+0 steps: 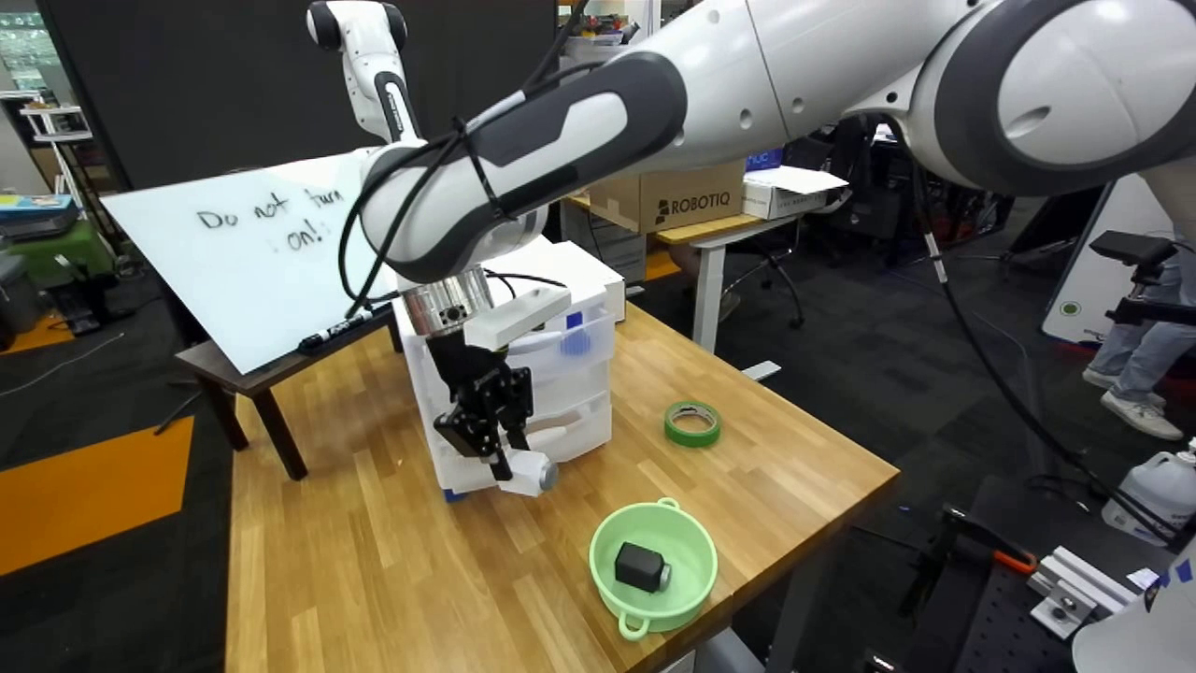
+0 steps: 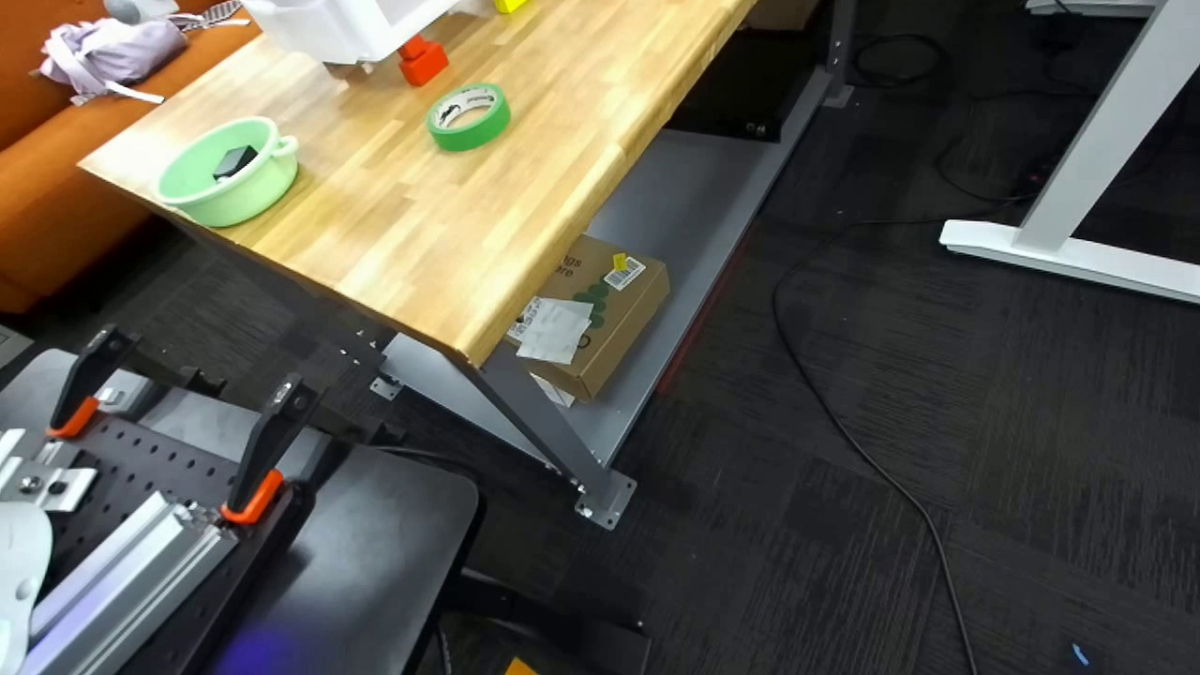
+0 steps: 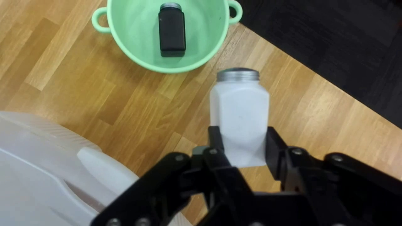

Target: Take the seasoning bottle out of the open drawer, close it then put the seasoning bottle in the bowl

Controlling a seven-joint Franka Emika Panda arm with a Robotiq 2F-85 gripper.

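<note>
Robotics lab: robot arm, ROBOTIQ-printed carton, lettered whiteboard, perforated plate, orange-tipped clamps.

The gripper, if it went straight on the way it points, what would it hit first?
Probably the wooden tabletop, with the seasoning bottle in the gripper likely touching first. The green bowl looks off to one side, though depth is hard to judge.
</note>
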